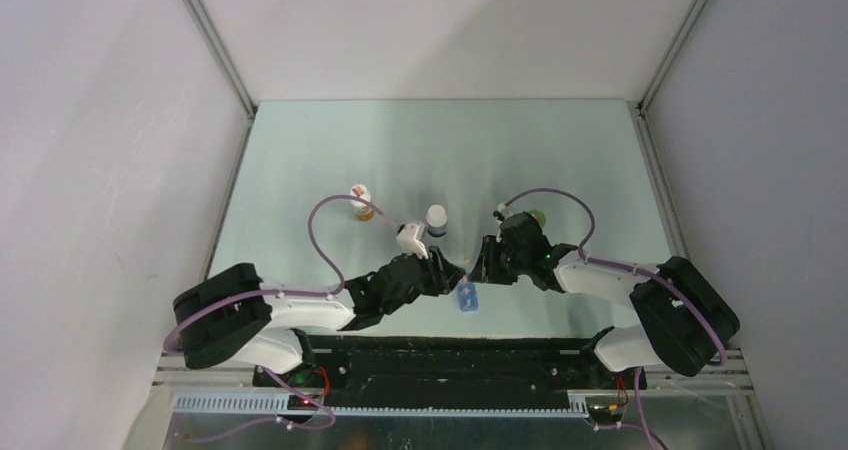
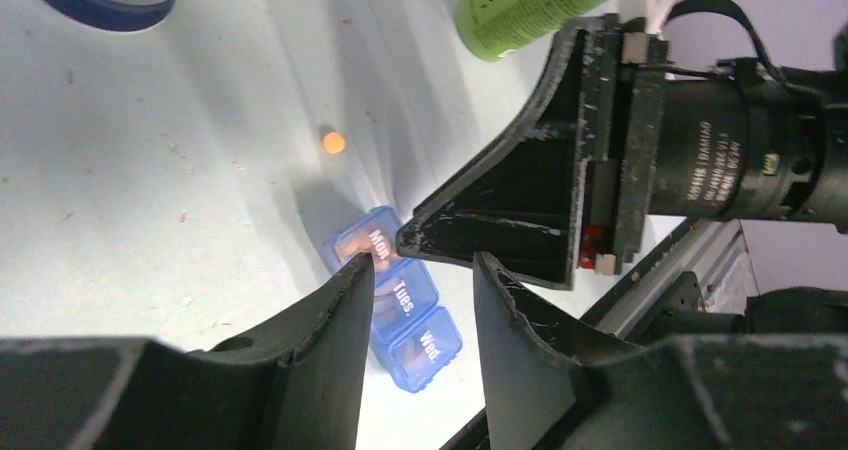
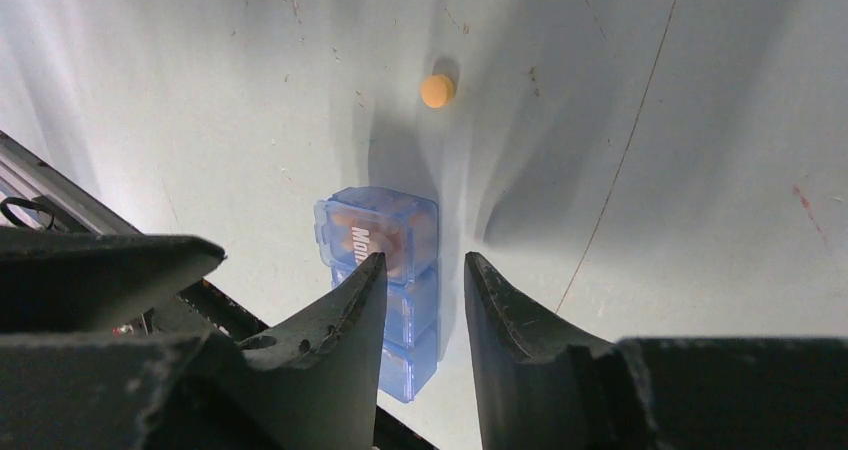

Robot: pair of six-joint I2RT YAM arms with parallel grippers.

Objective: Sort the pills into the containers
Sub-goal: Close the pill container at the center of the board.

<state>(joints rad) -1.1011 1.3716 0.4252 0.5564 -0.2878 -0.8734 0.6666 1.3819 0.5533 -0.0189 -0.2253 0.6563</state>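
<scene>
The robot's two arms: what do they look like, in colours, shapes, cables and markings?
The left arm and the right arm have white shells and bulky black joints. A lilac cable loops along each. The fingers are black, scuffed wedges; one black wrist motor bears pale lettering.

The pill box [image 3: 380, 225] is translucent blue with white lettering, the pill [image 3: 437, 90] orange, the bottle [image 2: 525, 5] green.

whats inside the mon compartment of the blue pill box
Through the translucent Mon compartment an orange shape shows, apparently pills; their number cannot be told. The right hand covers part of the compartments next to it. One pill lies outside.
</scene>
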